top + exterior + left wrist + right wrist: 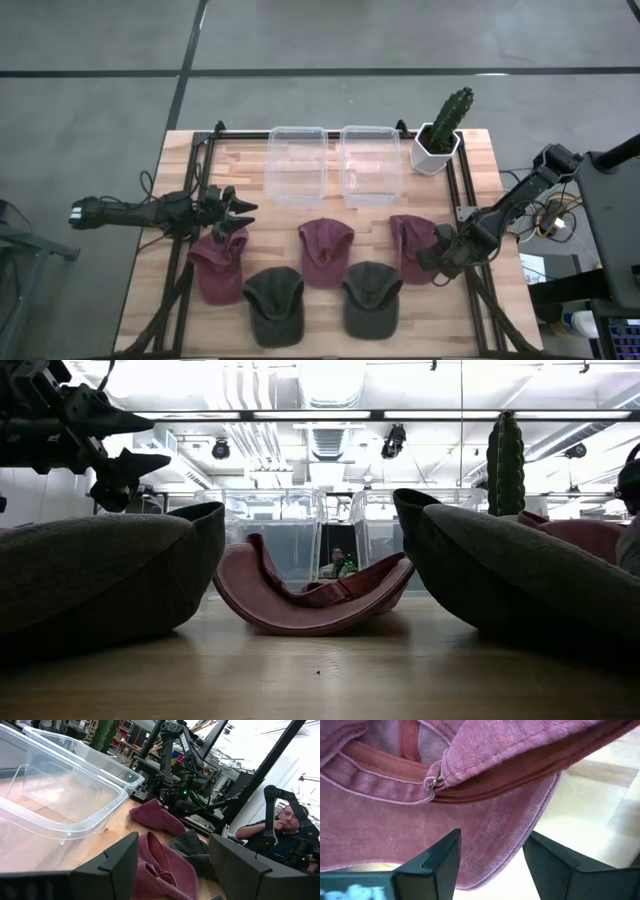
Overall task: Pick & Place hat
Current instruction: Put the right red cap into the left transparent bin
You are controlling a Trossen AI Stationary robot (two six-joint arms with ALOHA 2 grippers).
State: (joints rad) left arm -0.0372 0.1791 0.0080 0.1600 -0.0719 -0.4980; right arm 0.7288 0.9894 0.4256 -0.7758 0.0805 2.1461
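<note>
Five hats are lying on the bench point(470, 160), w/ three maroon in the middle row and two dark green in the row nearer 6 o'clock. The right maroon hat point(410, 245) is sitting at approx 3 o'clock from bench centre. The right gripper point(445, 255) is pressing in at its 3 o'clock edge, jaws spread, w/ the brim point(485, 845) filling the gap between them in the wrist view; nothing is being clamped yet, and whether the fingers are touching the fabric can't be told.

The middle maroon hat point(326, 250) is lying near bench centre, upside down and rocking-chair shaped in the low view point(310, 595). The left maroon hat point(218, 262) is sitting at approx 8 o'clock. The left gripper point(238, 215) is hovering just off its 12 o'clock edge, jaws released and gripping nothing, above the bench surface.

The two green hats are sitting side by side, left one point(274, 305) at 7 o'clock, right one point(371, 297) at 5 o'clock.

Two clear plastic bins point(298, 165) and point(371, 165) are standing side by side toward 12 o'clock, both holding nothing visible. A cactus in a white pot point(440, 135) is standing at approx 1 o'clock, just beside the right bin.

A person point(282, 832) is sitting beyond the bench, hand near chin.
</note>
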